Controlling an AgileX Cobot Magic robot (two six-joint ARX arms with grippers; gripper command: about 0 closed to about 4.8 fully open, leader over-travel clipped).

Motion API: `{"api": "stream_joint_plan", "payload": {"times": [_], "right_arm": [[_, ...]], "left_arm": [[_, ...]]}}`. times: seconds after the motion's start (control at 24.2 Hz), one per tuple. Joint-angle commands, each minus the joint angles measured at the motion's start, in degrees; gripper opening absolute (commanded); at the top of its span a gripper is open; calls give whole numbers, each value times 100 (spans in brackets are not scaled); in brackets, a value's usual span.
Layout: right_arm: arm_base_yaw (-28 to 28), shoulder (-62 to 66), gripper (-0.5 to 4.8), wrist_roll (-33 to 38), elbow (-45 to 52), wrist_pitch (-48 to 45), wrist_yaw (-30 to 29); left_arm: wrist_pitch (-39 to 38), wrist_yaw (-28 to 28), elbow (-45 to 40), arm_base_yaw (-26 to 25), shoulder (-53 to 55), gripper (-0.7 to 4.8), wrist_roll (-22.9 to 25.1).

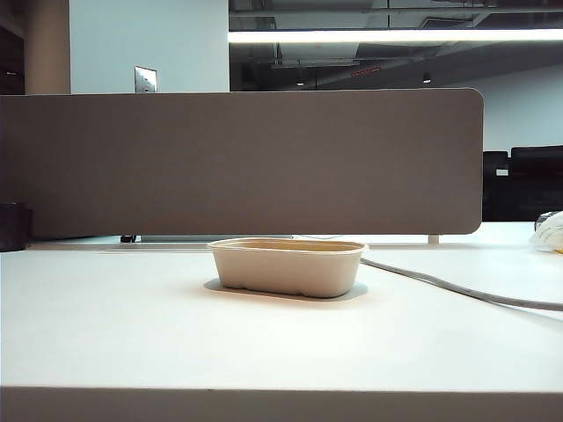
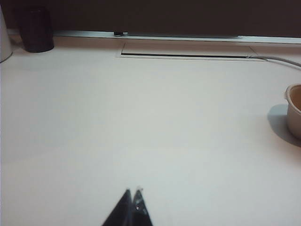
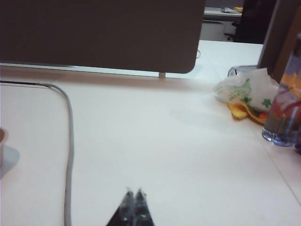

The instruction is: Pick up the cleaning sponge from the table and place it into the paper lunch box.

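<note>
The paper lunch box (image 1: 288,268), a beige oblong tray, stands on the white table (image 1: 132,325) near the middle; its inside is hidden from the exterior view. One end of the box (image 2: 294,110) also shows in the left wrist view. The cleaning sponge shows in no view. My left gripper (image 2: 132,190) is shut with nothing in it, over bare table well away from the box. My right gripper (image 3: 134,191) is also shut and empty, over bare table beside a grey cable (image 3: 69,141). Neither arm appears in the exterior view.
A grey-brown partition (image 1: 237,163) closes the table's far side. The cable (image 1: 457,290) runs from behind the box to the right. A dark cup (image 2: 36,30) stands at the far left. A crumpled plastic bag (image 3: 247,92) and a clear bottle (image 3: 284,108) sit far right.
</note>
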State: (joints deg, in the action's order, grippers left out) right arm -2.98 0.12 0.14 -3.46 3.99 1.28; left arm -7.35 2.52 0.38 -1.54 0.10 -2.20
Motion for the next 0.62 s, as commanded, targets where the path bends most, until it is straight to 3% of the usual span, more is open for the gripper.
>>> {"api": "stream_joint_plan", "payload": {"times": [0.04,0.62], "right_arm": [[72,11,-4,92,79,-74,-28],[-39,11,-4,90,203,-120,9]], "left_arm": [[55,11,4,0,4,-5,7],[55,11,4,0,4,-5,4]]}}
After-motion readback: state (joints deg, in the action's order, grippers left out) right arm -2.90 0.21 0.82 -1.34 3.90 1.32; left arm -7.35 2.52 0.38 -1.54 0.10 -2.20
